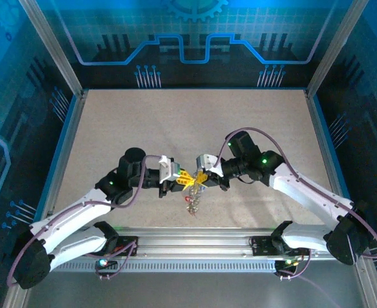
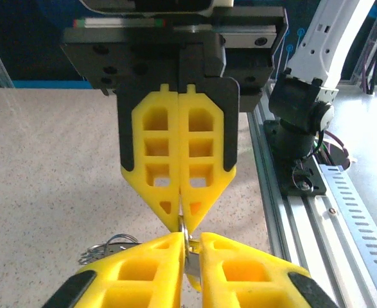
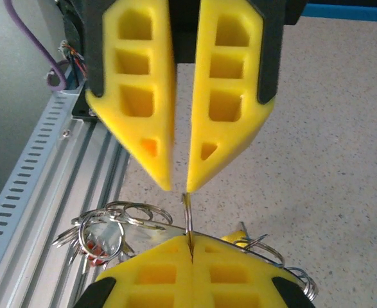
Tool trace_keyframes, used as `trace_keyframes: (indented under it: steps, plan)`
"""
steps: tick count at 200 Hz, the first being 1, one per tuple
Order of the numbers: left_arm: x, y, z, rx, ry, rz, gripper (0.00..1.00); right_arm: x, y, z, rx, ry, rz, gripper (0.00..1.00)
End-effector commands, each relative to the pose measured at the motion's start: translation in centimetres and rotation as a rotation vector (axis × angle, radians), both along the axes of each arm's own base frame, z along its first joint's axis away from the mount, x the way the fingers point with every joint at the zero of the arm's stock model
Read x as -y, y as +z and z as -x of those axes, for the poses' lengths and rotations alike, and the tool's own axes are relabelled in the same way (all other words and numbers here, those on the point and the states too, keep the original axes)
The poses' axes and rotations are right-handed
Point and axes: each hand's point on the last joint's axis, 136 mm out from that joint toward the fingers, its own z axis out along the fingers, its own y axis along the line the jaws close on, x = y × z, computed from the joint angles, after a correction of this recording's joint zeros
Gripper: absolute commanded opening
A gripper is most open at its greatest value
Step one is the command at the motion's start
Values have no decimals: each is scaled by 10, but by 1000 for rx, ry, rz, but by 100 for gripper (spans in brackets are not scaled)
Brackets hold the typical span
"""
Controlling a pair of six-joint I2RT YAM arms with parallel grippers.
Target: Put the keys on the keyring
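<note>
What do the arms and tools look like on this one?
Left arm and right arm: white shells, black joints, green indicator lights, looping purple cables. Left tool and right tool: black bodies, yellow wedge-shaped fingers with rectangular cut-outs.

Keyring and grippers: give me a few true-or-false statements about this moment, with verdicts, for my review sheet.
1. The right gripper is shut on the keyring. True.
2. The keyring lies flat on the table. False: it stands on edge, pinched in the right gripper's fingers.
3. The left gripper has a narrow gap between its fingers. True.
4. The grippers sit at opposite sides of the table. False: their tips almost meet near the middle of the table.
5. Several small silver rings cluster along the keyring. True.
</note>
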Motion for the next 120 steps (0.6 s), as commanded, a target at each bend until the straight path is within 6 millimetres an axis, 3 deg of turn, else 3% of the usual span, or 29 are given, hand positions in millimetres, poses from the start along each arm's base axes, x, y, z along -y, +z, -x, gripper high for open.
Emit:
trace_keyframes:
  steps: [1,23,120]
  plan:
    - [-3,-16,9,-48,-34,-70,19,-6,14,-2,40,10,11,0]
    - [-2,-13,6,-62,-16,-41,25,-7,12,-2,57,6,41,0]
    - [-2,-21,-7,-84,45,-82,28,-7,13,2,76,3,46,0]
